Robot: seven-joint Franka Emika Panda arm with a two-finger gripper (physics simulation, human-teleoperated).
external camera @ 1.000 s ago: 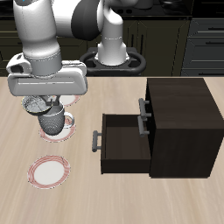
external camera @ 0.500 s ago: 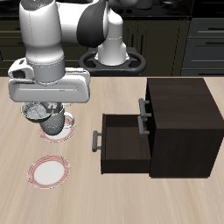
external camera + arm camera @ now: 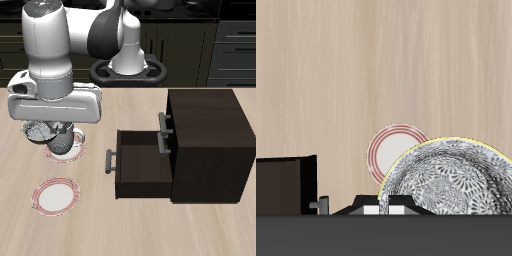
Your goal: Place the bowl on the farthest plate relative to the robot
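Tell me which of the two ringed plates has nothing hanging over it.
The plate nearer the table's front edge: it lies fully in view. The other plate, farther back, is partly hidden by the mug on it.

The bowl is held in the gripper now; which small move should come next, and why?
Probably carry the bowl toward the table's front edge, until it is above the plate there. The gripper holds it lifted off the table, farther back than that plate, so lowering now would miss it.

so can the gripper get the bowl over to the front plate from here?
Probably yes. The gripper holds the bowl, but the mug and its plate stand between it and the front plate; the open drawer sits aside.
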